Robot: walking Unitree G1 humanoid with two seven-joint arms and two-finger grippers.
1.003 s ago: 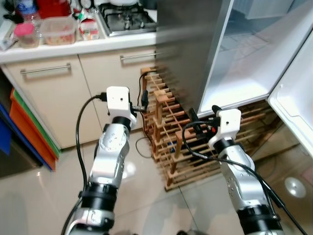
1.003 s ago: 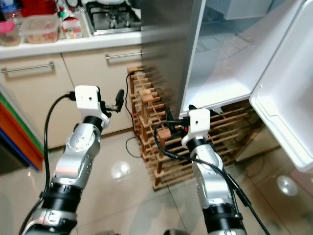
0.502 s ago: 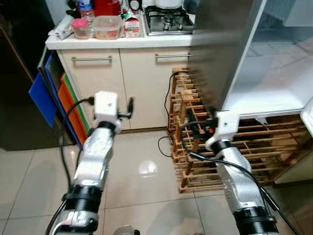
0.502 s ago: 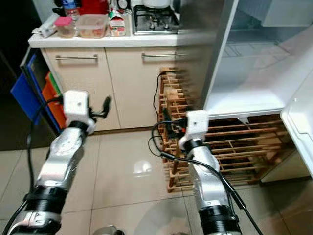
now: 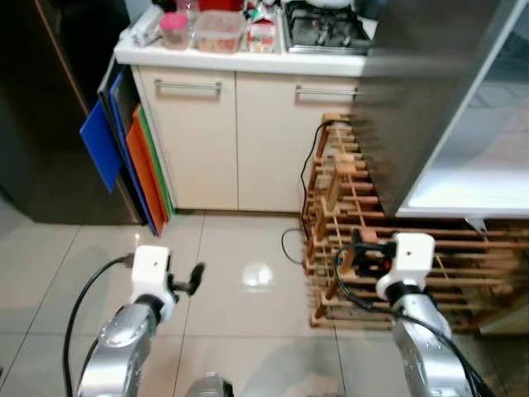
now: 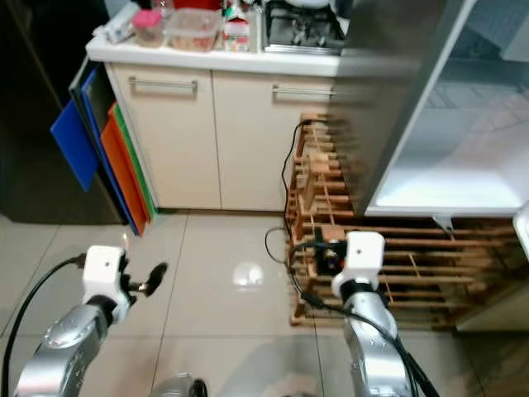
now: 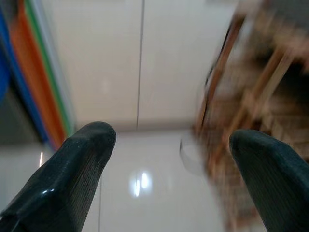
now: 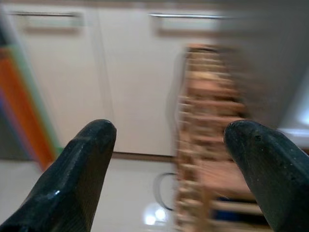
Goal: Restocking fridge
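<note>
The fridge stands on the right, its steel side [image 5: 421, 91] facing me and its white open compartment [image 5: 488, 157] bare inside. My left gripper [image 5: 195, 278] hangs low over the floor tiles, open, nothing between its fingers [image 7: 82, 159]. My right gripper [image 5: 354, 250] is open too and empty, held in front of the wooden rack [image 5: 343, 207] beside the fridge; the right wrist view looks at the cabinet fronts and the rack, blurred. On the counter [image 5: 248, 59] at the back sit a pink-lidded jar [image 5: 174, 29], a clear tub [image 5: 219, 31] and a small carton [image 5: 263, 33].
Cream cabinets with bar handles [image 5: 188, 85] run under the counter, and a gas hob [image 5: 326, 25] sits on top. Blue, orange and green boards [image 5: 124, 157] lean at the cabinet's left end beside a dark unit [image 5: 41, 124]. A black cable [image 5: 310, 174] hangs by the rack. Glossy floor tiles [image 5: 240, 281] lie ahead.
The whole view has swung left and drawn back, so more floor and cabinet shows. Both arms sit lower in the picture, grippers still open and empty.
</note>
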